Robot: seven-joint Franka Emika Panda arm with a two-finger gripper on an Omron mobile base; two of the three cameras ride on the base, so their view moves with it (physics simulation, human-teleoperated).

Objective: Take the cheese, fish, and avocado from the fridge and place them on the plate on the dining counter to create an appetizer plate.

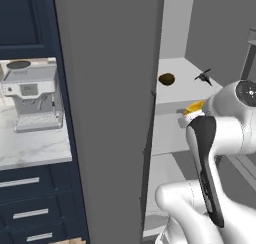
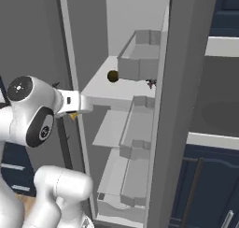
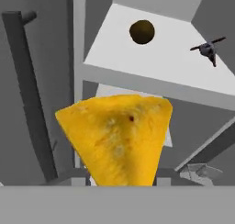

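Gripper (image 1: pixel 187 117) clasps cheese (image 3: pixel 117 138), wedge held just outside open fridge (image 2: pixel 116 105), below upper shelf level. Farther in, avocado (image 3: pixel 142 31) sits on upper shelf (image 3: pixel 151 62); small dark fish (image 3: pixel 209 48) nearby, apart.

Glossy white rounded arm (image 1: pixel 220 138) (black joint panel, dark circular cap)

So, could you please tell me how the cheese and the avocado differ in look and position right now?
The cheese is a yellow-orange wedge with flat faces; the avocado is a dark brown, rounded fruit. The cheese sits right at the gripper, out in front of the fridge shelves, while the avocado rests untouched on the upper shelf. In the hand view the cheese looms large and the avocado looks small. Neither is on a plate yet.
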